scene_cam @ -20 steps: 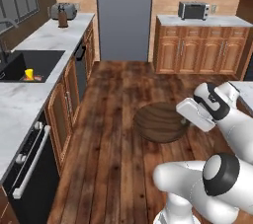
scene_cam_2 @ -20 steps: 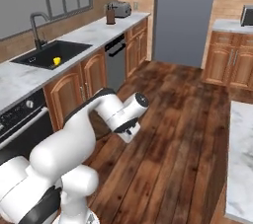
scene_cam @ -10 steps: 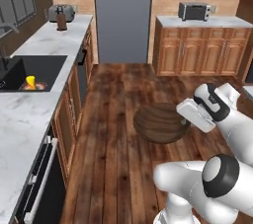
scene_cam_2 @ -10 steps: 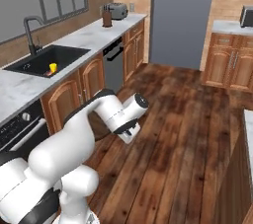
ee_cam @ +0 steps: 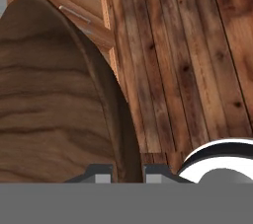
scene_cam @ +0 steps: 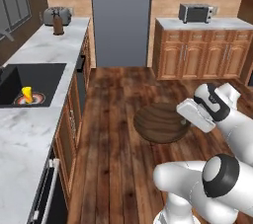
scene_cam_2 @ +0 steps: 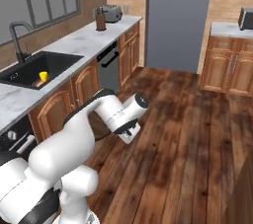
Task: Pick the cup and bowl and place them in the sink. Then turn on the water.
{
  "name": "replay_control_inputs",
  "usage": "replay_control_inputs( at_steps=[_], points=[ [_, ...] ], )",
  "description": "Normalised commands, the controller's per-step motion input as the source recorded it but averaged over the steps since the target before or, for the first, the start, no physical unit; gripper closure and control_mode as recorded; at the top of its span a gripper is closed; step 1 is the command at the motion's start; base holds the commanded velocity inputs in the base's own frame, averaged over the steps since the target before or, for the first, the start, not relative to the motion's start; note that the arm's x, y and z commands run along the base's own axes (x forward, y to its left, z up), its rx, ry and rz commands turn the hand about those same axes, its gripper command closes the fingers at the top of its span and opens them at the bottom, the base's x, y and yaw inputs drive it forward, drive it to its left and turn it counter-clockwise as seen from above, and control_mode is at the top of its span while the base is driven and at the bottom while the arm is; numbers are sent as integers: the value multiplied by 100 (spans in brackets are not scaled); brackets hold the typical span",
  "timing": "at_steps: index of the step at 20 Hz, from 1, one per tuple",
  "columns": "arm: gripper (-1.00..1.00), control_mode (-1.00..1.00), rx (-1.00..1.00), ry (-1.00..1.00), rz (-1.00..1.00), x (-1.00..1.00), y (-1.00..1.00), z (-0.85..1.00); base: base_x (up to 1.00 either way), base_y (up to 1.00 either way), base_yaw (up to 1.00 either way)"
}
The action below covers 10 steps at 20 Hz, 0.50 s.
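Note:
The wide dark brown wooden bowl (scene_cam: 159,123) hangs over the wood floor, and my gripper (scene_cam: 186,121) is shut on its right rim. In the hand view the bowl (ee_cam: 49,94) takes up the left side, its rim pinched between the fingertips of the gripper (ee_cam: 126,173). The small yellow cup (scene_cam: 27,94) stands inside the matte black sink (scene_cam: 47,77) near the drain, to the left of me. From the right base the cup (scene_cam_2: 43,76) shows in the sink (scene_cam_2: 52,62) under the black faucet (scene_cam_2: 16,38). No stream shows at the spout.
Marble counter (scene_cam: 29,139) runs along the left with a toaster (scene_cam: 57,15) at its far end. A tall grey door (scene_cam: 121,18) stands ahead, a microwave (scene_cam: 197,12) sits on the right cabinets, and an oven front (scene_cam: 47,196) lies at lower left.
The whole picture has shifted: the base has driven, so the sink and counter now appear closer and further along. The bowl stays in the shut gripper, held the same way.

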Motion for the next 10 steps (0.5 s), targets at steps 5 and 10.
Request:
replay_control_inputs(
  at_steps=[5,10],
  points=[
    [100,100,0,0,0,0,0,0,71,26,-10],
    [100,100,0,0,0,0,0,0,72,24,-9]
  ],
)
